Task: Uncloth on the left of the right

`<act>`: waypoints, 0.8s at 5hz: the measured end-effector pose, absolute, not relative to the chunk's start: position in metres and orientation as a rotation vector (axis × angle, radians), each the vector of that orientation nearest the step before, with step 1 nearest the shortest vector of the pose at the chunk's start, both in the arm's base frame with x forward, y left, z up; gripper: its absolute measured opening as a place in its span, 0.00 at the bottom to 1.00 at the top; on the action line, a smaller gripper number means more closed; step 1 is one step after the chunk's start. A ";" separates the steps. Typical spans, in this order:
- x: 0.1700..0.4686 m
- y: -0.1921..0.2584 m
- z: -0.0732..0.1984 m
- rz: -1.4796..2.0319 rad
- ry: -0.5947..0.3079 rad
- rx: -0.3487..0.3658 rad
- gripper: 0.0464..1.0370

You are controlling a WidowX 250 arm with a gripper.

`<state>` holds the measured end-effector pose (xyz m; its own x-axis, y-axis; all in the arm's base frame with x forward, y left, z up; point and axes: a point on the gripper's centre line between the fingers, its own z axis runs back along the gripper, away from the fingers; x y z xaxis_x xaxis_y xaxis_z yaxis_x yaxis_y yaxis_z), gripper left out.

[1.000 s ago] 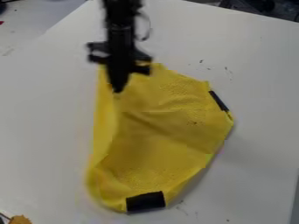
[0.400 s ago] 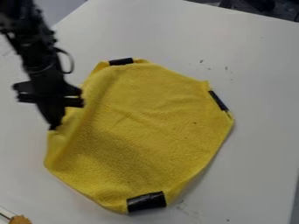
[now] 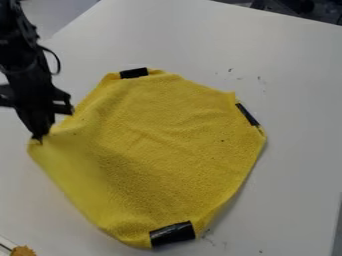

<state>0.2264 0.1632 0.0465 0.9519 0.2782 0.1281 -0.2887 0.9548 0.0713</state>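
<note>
At the left of the camera view my gripper points down, shut on the left corner of the yellow cloth. The cloth spreads over the middle of the table, its left side pulled out toward the gripper and slightly raised. Black patches mark its edge: one at the top, one at the right and one at the bottom. The cloth's corner between the fingertips is mostly hidden.
The white table surrounds the cloth, with small dark specks near its upper right and bottom. A small orange-brown object lies at the lower left corner. Dark items stand beyond the table's far edge at the upper right.
My gripper has moved left and down from the top middle, drawing the cloth's corner with it. The cloth has opened out leftward, and its top black patch has come into sight.
</note>
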 end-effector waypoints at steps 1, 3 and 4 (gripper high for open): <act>0.237 0.177 0.058 0.211 -0.126 0.123 0.46; 0.240 0.181 0.082 0.137 -0.065 0.102 0.98; 0.240 0.180 0.090 0.167 -0.035 0.085 0.97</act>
